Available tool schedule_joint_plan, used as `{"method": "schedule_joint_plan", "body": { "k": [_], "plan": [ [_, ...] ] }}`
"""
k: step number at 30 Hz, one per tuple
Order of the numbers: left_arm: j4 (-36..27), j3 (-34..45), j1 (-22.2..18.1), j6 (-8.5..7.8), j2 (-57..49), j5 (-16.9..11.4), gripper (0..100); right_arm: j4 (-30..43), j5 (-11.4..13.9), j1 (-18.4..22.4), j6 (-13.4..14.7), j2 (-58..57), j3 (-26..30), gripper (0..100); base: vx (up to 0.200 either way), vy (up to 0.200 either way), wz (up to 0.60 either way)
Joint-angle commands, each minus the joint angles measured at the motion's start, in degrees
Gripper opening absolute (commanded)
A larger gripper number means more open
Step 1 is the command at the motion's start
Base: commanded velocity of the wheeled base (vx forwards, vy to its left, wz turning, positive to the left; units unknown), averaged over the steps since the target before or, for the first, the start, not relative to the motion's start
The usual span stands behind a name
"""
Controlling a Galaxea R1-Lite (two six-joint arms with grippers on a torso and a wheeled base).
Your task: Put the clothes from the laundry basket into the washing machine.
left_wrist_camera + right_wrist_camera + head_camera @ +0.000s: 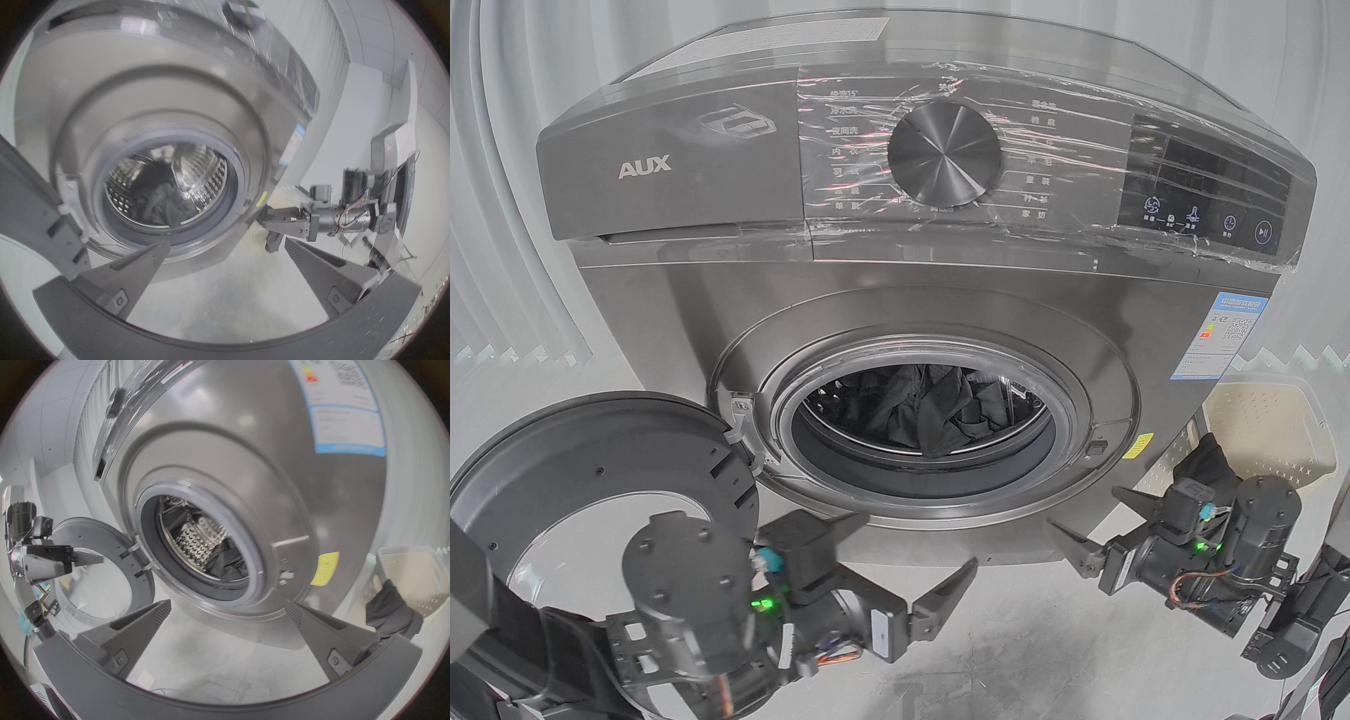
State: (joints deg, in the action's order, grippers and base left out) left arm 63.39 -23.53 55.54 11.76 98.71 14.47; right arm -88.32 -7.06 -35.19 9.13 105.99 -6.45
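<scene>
Dark clothes [928, 408] sit in washing machine [684, 309]; garment [1211, 467] seemingly overhangs basket [1280, 427].

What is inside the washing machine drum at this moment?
Dark clothes lie bunched low in the drum, its perforated wall showing above them. Anything beneath the heap is covered.

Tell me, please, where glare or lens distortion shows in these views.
Head view: the film on the washing machine catches streaky glare, and its body bows outward. Left wrist view: round fisheye frame, black corners, steel drum glinting. Right wrist view: same round frame, soft bright patches on the machine's front.
</scene>
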Motion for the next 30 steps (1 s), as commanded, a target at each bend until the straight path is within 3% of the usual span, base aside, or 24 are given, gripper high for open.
{"method": "schedule_joint_plan", "body": {
  "k": [1, 2, 9, 13, 15, 16, 17, 19, 20, 21, 23, 26, 30],
  "plan": [
    [8.5, 10.7, 0.1, 1.68, -10.8, 5.5, 100, 0.1, 0.0, 5.9, -1.4, -9.3, 4.9, 100, 0.0, 0.0, 0.0],
    [10.5, 13.2, -1.8, 1.68, -11.4, 7.1, 100, 0.1, 0.4, 7.9, -1.4, -10.6, 6.1, 100, 0.0, 0.0, 0.0],
    [13.2, 19.5, -3.9, 1.07, -14.6, 7.3, 100, 2.8, 0.4, 10.7, -2.0, -17.7, 6.4, 100, 0.0, 0.0, 0.0],
    [13.1, 21.1, -4.2, 0.72, -17.1, 7.4, 100, 11.4, -0.3, 12.1, -2.7, -22.8, 6.4, 100, -0.15, 0.0, 0.0],
    [12.8, 23.0, -4.2, -1.13, -18.5, 7.7, 100, 18.5, -0.3, 13.2, -2.8, -28.0, 6.4, 100, -0.2, 0.0, 0.0],
    [12.8, 23.0, -4.2, -1.13, -18.5, 7.7, 100, 18.5, -0.3, 13.2, -2.8, -28.0, 6.4, 100, -0.2, 0.0, 0.0],
    [12.1, 23.5, -4.2, -2.45, -19.3, 10.6, 100, 25.2, -0.4, 13.5, -2.6, -32.9, 6.4, 100, -0.2, 0.0, 0.0],
    [11.5, 23.5, -4.2, -2.54, -19.9, 13.0, 100, 29.3, -0.6, 13.6, -2.5, -35.8, 6.4, 100, -0.2, 0.0, 0.0],
    [10.9, 23.5, -4.2, -2.45, -21.0, 15.1, 100, 35.4, -0.7, 13.9, -2.6, -40.5, 6.4, 100, -0.2, 0.0, 0.0],
    [10.8, 23.5, -4.2, -2.45, -21.2, 15.3, 100, 35.9, -0.7, 14.0, -2.6, -41.0, 6.4, 100, -0.2, 0.0, 0.0],
    [9.2, 23.5, -4.2, -2.18, -23.9, 15.9, 100, 46.9, -0.6, 14.3, -3.1, -51.1, 6.4, 100, -0.2, 0.0, 0.0],
    [7.5, 23.5, -4.4, -2.54, -27.2, 15.9, 100, 56.2, -0.7, 14.7, -4.5, -61.3, 6.4, 100, -0.2, 0.0, 0.0],
    [4.9, 23.5, -5.7, -3.59, -30.8, 15.7, 100, 64.0, -0.6, 17.4, -6.1, -71.2, 6.0, 100, -0.2, 0.0, 0.0]
  ]
}}
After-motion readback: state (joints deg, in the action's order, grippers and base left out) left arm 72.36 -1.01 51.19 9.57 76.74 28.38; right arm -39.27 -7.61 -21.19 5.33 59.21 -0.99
